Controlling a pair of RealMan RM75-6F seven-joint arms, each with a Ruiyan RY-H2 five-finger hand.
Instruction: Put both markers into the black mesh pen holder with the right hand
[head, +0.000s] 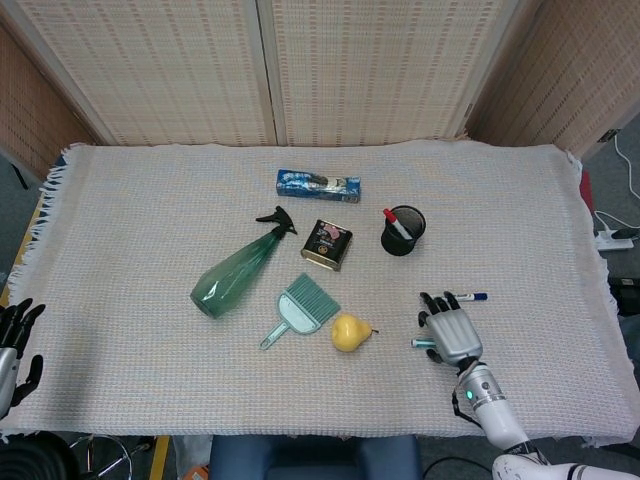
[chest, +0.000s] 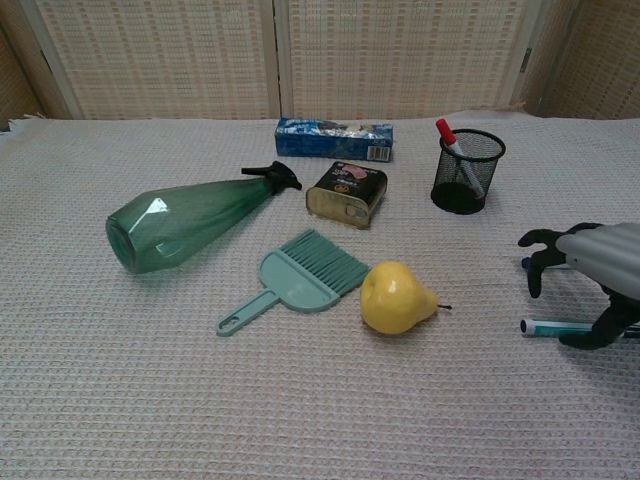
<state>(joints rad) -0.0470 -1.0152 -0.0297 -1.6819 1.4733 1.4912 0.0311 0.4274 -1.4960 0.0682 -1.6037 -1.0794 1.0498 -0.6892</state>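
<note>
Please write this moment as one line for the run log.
phase: reach | right hand: open, above both markers | teal marker: on cloth | blue marker: on cloth | pen holder: red pen inside

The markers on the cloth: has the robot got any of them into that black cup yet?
Not yet. The black mesh pen holder already has one red-capped pen in it, but both markers lie on the cloth. The right hand is over them, fingers spread, holding nothing. The blue-capped marker and teal marker both remain to be lifted and dropped in.
</note>
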